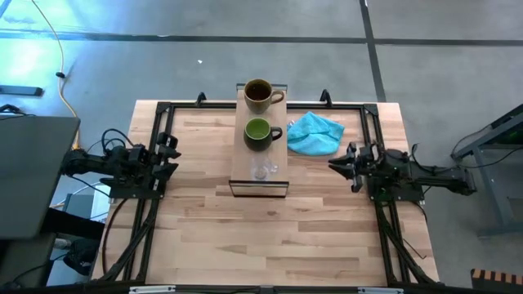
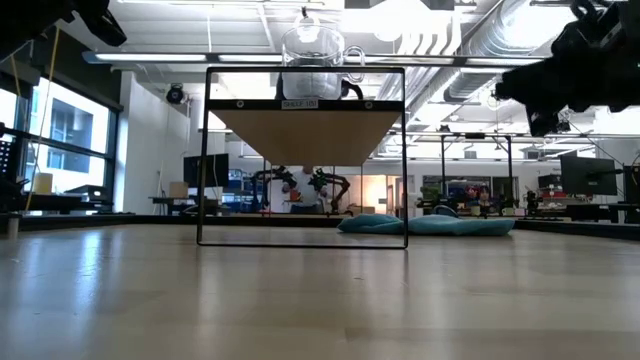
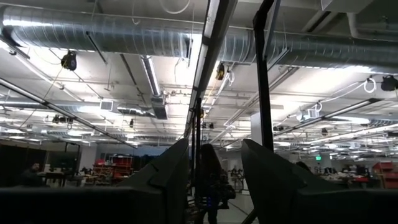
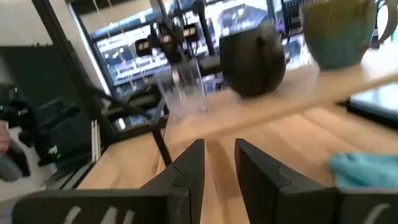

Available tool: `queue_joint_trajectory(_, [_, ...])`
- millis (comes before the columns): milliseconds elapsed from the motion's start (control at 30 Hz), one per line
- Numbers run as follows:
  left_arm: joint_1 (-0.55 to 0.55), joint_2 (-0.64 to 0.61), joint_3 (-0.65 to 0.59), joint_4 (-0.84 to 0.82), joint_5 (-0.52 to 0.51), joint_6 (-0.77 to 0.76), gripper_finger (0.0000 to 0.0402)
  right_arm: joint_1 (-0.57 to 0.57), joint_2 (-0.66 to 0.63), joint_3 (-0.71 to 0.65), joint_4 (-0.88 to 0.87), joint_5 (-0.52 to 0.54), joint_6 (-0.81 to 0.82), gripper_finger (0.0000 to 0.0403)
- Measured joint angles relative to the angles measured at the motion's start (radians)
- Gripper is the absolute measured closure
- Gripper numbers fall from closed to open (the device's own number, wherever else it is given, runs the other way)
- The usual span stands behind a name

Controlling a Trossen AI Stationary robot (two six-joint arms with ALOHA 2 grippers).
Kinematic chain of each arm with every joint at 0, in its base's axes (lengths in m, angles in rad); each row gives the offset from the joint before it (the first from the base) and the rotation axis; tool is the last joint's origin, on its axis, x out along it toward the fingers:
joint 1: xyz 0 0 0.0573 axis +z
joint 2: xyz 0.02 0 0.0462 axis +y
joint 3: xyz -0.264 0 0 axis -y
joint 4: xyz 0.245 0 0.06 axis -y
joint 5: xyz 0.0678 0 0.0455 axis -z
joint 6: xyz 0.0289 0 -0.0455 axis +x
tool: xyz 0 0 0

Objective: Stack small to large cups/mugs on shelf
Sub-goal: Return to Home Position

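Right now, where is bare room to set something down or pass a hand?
Widest: bare tabletop past the shelf end holding the glass cup, between the arms. Also the strip between left gripper and shelf. Crowded: the shelf itself, brown mug and green mug behind the cup; on its right-arm side, turquoise cloth and right gripper.

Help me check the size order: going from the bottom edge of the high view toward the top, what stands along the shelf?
Clear glass cup → dark green mug → brown-tan mug, all on the shelf.
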Motion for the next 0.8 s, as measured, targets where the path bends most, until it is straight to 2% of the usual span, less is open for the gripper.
queue_joint_trajectory(100, [0.000, 0.000, 0.000, 0.000, 0.000, -0.010, 0.0263, 0.000, 0.000, 0.000, -0.047, -0.011, 0.009, 0.0322])
queue_joint_trajectory(533, [0.000, 0.000, 0.000, -0.006, 0.000, -0.008, 0.0263, 0.002, 0.014, 0.000, -0.051, -0.020, -0.047, 0.0322])
queue_joint_trajectory(800, [0.000, 0.000, 0.000, 0.070, 0.030, 0.122, 0.0263, 0.002, 0.031, 0.001, -0.053, -0.014, -0.047, 0.0322])
